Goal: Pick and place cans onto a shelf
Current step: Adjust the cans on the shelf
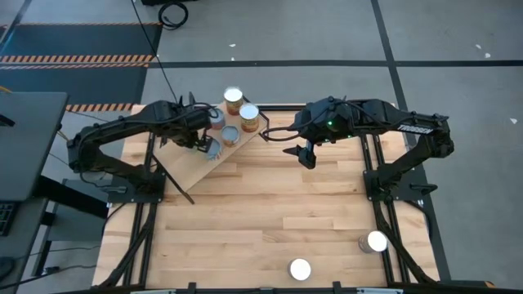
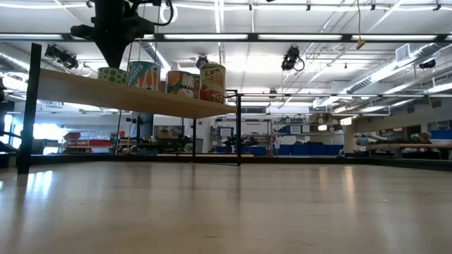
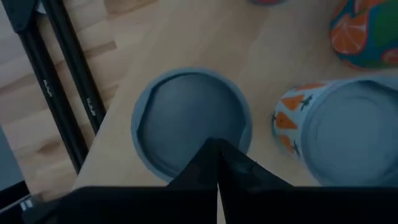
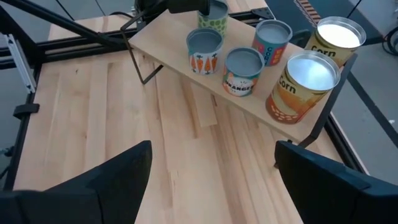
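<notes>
The shelf (image 4: 168,43), a tilted light-wood plank on black bracket legs, stands at the table's far left-centre (image 1: 192,167). Several cans stand on it: a green can (image 4: 214,17), a carrot can (image 4: 205,51), an oranges can (image 4: 242,73), a blue can (image 4: 272,41) and two corn cans (image 4: 303,87). My left gripper (image 3: 217,152) is shut, pointing down over the green can's grey top (image 3: 189,118); it also shows in the low view (image 2: 115,60). My right gripper (image 4: 211,165) is open and empty above the table, right of the shelf (image 1: 306,157). My left gripper points down with its shut fingertips (image 3: 231,163) over the near rim of the green can's top. The can stands upright on the shelf. I cannot tell whether the fingertips touch it.
Two more cans with shiny tops stand on the table near its front edge, one at the centre (image 1: 300,269) and one at the right (image 1: 374,242). Bare tabletop (image 1: 270,212) lies between them and the shelf. Black rails (image 1: 384,204) run along the table's sides.
</notes>
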